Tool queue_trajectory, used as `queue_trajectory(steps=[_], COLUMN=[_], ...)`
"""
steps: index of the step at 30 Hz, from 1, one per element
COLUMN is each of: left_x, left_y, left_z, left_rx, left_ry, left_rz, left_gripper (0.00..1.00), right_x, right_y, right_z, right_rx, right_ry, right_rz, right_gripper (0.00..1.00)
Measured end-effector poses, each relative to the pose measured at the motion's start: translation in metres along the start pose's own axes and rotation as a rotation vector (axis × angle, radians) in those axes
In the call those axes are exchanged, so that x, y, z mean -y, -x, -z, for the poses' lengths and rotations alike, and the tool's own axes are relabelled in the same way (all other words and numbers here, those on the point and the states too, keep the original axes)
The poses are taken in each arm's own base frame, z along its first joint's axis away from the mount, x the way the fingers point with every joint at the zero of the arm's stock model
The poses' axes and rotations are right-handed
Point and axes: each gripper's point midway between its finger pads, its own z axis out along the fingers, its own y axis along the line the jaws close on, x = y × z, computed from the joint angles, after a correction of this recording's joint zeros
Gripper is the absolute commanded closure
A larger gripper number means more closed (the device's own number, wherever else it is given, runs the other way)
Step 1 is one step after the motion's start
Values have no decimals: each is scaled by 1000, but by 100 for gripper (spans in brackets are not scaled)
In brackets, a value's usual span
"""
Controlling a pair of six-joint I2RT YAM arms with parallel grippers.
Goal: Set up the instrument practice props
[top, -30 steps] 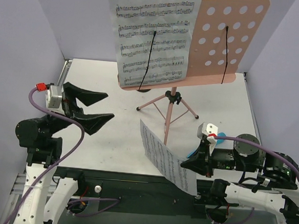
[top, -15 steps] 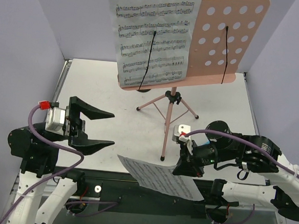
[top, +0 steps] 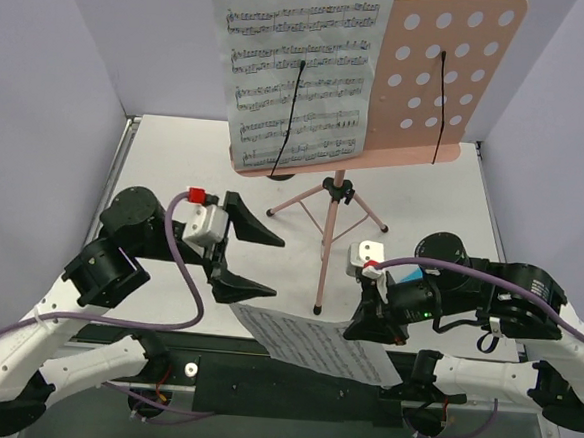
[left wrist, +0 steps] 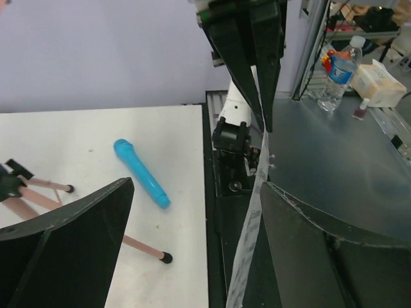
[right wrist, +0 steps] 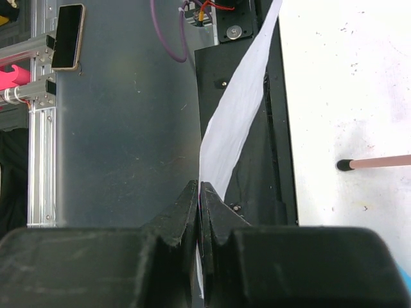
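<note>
The pink music stand (top: 447, 80) is upright at the back of the table on thin tripod legs (top: 325, 241). One sheet of printed music (top: 297, 79) rests on the left of its desk behind a black wire holder. My right gripper (top: 352, 331) is shut on the second sheet (top: 303, 342), which hangs steeply over the table's near edge. In the right wrist view the jaws (right wrist: 200, 189) pinch the white sheet (right wrist: 237, 115). My left gripper (top: 269, 266) is open at that sheet's left end. In the left wrist view the sheet (left wrist: 252, 231) shows edge-on between its fingers (left wrist: 321, 250).
A blue cylinder (left wrist: 141, 173) lies on the white table near the stand's front foot (left wrist: 166, 258). The black base rail (top: 261, 377) runs along the near edge. Beyond the table, a water bottle (left wrist: 337, 74) and a phone (right wrist: 67, 35) are visible.
My right gripper has shifted only slightly and turned the sheet a little. My left arm has swung in from the left until its open jaws reach the sheet's left end.
</note>
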Motion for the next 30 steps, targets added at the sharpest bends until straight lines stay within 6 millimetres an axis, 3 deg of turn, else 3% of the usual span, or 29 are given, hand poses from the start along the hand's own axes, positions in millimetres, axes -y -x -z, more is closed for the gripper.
queue_trajectory(steps=[9,16,22,30], left_x=[34,40,46,57], left_y=[-36,-62,-79,-85], left_z=[-38,-66,-77,-81], left_rx=[-114,-213,-267,-284], left_ry=[-82,-98,-109,-139], left_rz=[7,7,15,6], left_gripper=[9,9,9,10], right_x=[1,4,7,12], right_y=[-1,-1,-1,-1], right_z=[2,0,0,2], right_rx=[-18,-26,-26,-20], right_ry=[-7,-19,-34,-65], right_rz=[11,7,8,36], right_gripper=[100,100,100,100])
